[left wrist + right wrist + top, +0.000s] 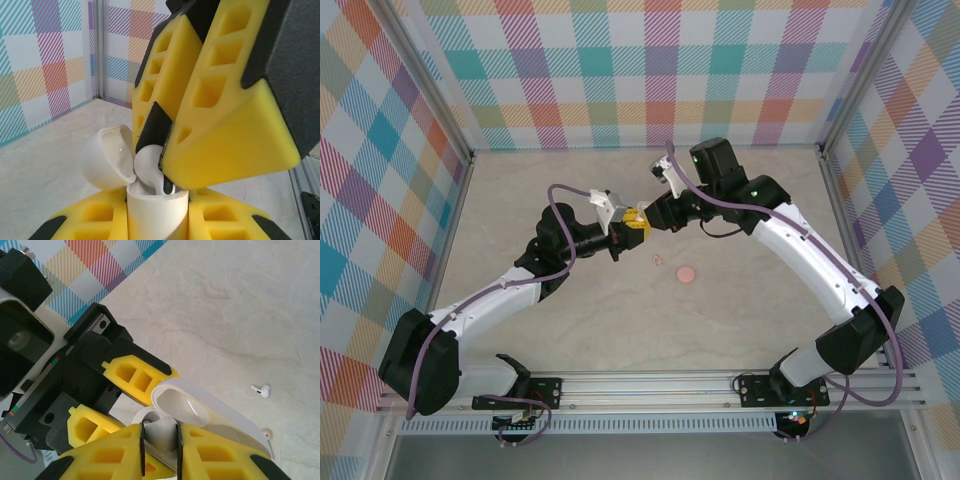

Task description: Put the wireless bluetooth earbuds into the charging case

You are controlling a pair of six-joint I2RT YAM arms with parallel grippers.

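The white charging case [157,217] stands upright between my left gripper's [158,222] yellow fingers, which are shut on it. Its hinged lid [107,157] is swung open to the left. My right gripper [160,440] is shut on one white earbud [161,430] and reaches down from above. The earbud [149,167] is at the case's mouth with its stem inside the opening. A second earbud [260,389] lies loose on the table. In the top view both grippers meet mid-table, left gripper [618,233] and right gripper [650,220].
A flat salmon-pink disc [687,273] lies on the beige table [570,320], right of the grippers. A tiny pinkish bit [266,433] rests near the loose earbud. Checked walls with metal posts [460,150] enclose the table on three sides.
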